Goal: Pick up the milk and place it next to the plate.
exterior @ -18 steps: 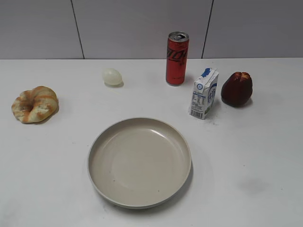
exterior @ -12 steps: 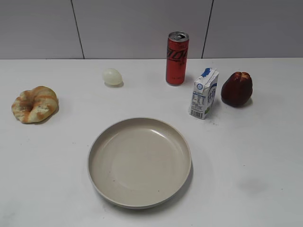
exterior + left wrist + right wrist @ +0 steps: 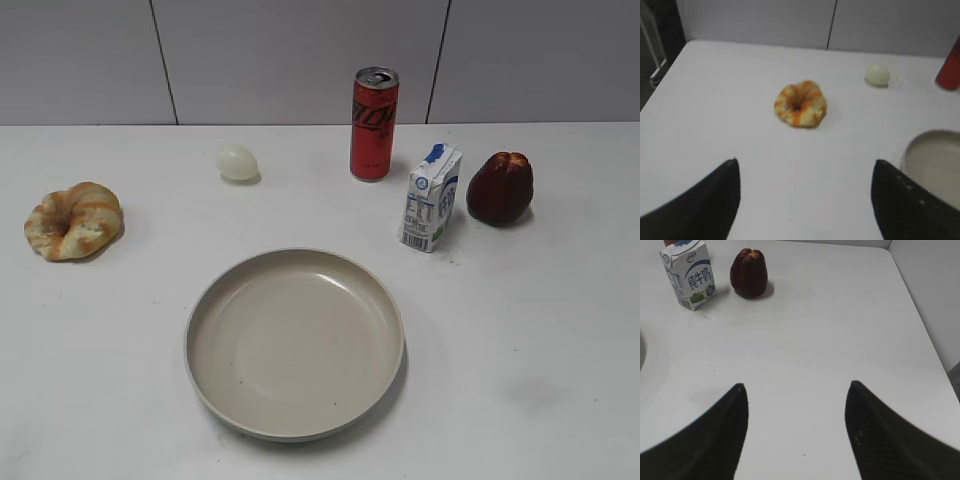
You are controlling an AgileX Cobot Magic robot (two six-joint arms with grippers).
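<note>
- A white table [image 3: 120, 340] runs back to a pale grey panelled wall [image 3: 300, 55], and everything here sits on that one flat surface.
- My right claw [image 3: 797, 432] hangs over bare tabletop with its two dark fingers [image 3: 715, 435] spread wide and nothing between them.
- From my right wrist, the milk [image 3: 689, 274] stands upright well ahead of that claw and off to its left, near the top corner of the view, apart from both fingers.
- Just to the right of the milk, close but not touching, sits a dark red fruit [image 3: 749, 272].
- A sliver of the plate [image 3: 642, 352] shows at the left edge of that same view.
- My left claw [image 3: 805, 200] is also wide open and holds nothing; its fingers [image 3: 705, 200] frame empty table.
- Ahead of my left claw lies a swirled orange-and-cream bun [image 3: 800, 104], with a pale egg-shaped thing [image 3: 877, 74] farther back to the right and the plate's rim [image 3: 927, 137] at the right edge.
- In the exterior view neither claw shows.
- There the milk [image 3: 431, 198] stands behind the plate [image 3: 215, 400] and to its right, with clear table between them.
- The red can [image 3: 374, 124] stands behind the milk to its left, the fruit [image 3: 500, 188] beside it on the right.
- The bun [image 3: 73, 220] lies far left, the egg-shaped thing [image 3: 237, 162] toward the back.
</note>
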